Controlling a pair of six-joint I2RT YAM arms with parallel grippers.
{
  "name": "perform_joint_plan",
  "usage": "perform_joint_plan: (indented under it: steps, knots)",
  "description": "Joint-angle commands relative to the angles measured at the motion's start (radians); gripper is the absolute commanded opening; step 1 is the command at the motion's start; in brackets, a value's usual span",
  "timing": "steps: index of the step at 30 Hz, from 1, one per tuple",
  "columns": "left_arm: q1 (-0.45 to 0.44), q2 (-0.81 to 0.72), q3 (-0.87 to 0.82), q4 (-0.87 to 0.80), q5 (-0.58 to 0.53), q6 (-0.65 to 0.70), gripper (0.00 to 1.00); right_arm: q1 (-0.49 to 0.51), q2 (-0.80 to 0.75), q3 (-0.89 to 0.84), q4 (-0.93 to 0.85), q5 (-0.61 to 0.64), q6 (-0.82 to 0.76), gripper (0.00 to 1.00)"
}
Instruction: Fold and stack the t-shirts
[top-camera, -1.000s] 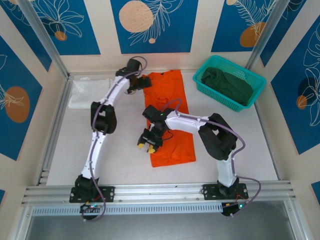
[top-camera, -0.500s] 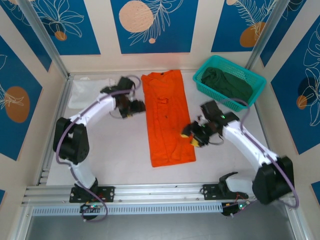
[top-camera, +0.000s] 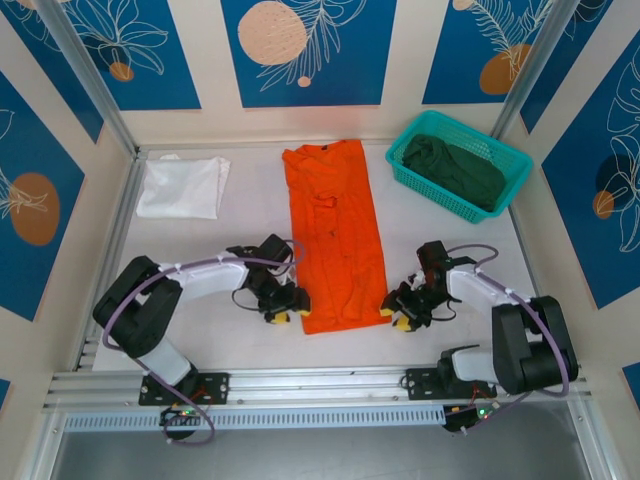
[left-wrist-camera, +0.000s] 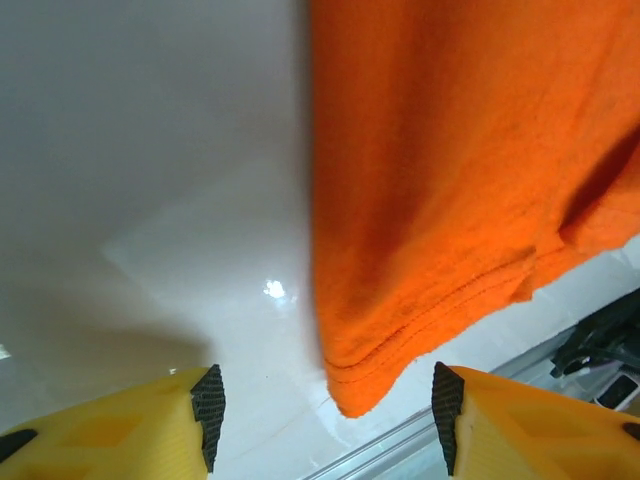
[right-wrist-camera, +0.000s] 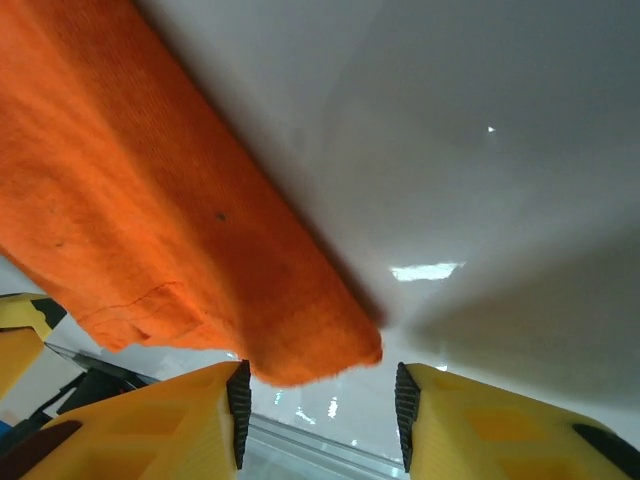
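The orange t-shirt (top-camera: 335, 232) lies folded into a long strip down the middle of the table. My left gripper (top-camera: 282, 316) sits open at its near left corner; in the left wrist view that corner (left-wrist-camera: 365, 390) lies between the pads, untouched. My right gripper (top-camera: 403, 320) sits open at the near right corner, and the hem corner (right-wrist-camera: 320, 360) lies between its pads. A white t-shirt (top-camera: 183, 186) lies folded at the far left. A dark green t-shirt (top-camera: 455, 168) is bunched in the teal basket (top-camera: 510, 185).
The teal basket stands at the far right corner. A metal rail (top-camera: 320, 380) runs along the table's near edge, just behind both grippers. Bare white tabletop (top-camera: 200, 250) lies on both sides of the orange strip.
Both arms have swung from the shirt's middle and far end down to its near corners. My left gripper has narrowed, but both stay open.
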Motion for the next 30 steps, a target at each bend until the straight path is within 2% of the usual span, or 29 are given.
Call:
perform_joint_plan:
  steps: [1,5,8,11,13,15,17,18,23,30]
  knots:
    - [-0.04,0.008,-0.031,0.077,0.07,-0.042,0.59,-0.005,0.011,0.03,0.039,-0.034,-0.054,0.45]
    - [-0.072,0.041,-0.023,0.114,0.078,-0.052,0.53,-0.002,0.007,0.016,0.058,-0.019,-0.046,0.45]
    - [-0.095,0.071,-0.005,0.123,0.08,-0.052,0.41,0.001,0.007,0.015,0.087,-0.005,-0.044,0.45]
    - [-0.12,0.091,0.0,0.113,0.066,-0.048,0.4,0.01,0.011,0.018,0.098,0.012,-0.036,0.44]
    - [-0.124,0.107,-0.003,0.106,0.053,-0.043,0.37,0.017,0.024,0.023,0.105,0.012,-0.038,0.39]
    - [-0.124,0.121,0.009,0.074,0.007,-0.031,0.26,0.024,0.038,0.026,0.105,0.008,-0.041,0.32]
    - [-0.124,0.129,0.03,0.041,-0.037,-0.021,0.05,0.035,0.046,0.025,0.099,0.009,-0.037,0.21]
    - [-0.123,0.129,0.041,0.022,-0.057,-0.016,0.0,0.043,0.051,0.027,0.09,0.013,-0.031,0.18]
    - [-0.121,0.103,0.088,-0.123,-0.152,0.064,0.0,0.093,0.05,0.026,0.037,-0.019,-0.009,0.04]
    - [-0.113,-0.04,-0.01,-0.293,-0.211,0.118,0.0,0.226,-0.062,-0.016,-0.027,-0.055,0.079,0.0]
